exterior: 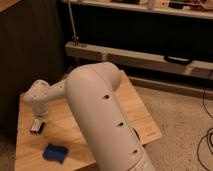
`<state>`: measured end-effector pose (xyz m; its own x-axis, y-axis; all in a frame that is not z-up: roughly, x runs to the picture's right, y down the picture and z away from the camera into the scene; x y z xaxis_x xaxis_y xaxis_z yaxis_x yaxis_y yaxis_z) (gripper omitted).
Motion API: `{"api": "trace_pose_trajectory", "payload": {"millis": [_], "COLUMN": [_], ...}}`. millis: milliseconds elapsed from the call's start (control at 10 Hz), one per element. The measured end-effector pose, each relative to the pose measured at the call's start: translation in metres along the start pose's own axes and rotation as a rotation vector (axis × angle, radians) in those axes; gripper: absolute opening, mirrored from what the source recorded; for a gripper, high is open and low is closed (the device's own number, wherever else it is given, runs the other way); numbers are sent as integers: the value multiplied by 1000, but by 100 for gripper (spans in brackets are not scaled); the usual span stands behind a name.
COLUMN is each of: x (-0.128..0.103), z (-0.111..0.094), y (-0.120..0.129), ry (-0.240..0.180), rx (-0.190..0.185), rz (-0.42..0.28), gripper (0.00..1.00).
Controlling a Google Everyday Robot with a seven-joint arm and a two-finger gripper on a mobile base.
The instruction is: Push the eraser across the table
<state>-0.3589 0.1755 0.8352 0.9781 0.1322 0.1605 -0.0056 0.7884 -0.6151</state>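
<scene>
Cream rounded arm, dark holes; hand beneath wrist.

A blue soft pad lies flat at lower left. Behind, a long pale shelf carries a dark handle-like object; a thin metal pole rises from its left end. Speckled carpet covers the floor, with black cables at right.
</scene>
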Motion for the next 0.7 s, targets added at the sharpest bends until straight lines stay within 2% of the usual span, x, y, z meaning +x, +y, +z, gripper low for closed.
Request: {"api": "trace_pose_trajectory", "payload": {"millis": [200, 400, 500, 700], "x": [12, 21, 26, 46], "z": [12, 11, 8, 0], "y": [2, 0, -1, -11], "ry": [17, 23, 17, -33], "rx": [-11, 1, 1, -3], "rz": [7, 28, 44, 102], "gripper": [0, 0, 0, 0]}}
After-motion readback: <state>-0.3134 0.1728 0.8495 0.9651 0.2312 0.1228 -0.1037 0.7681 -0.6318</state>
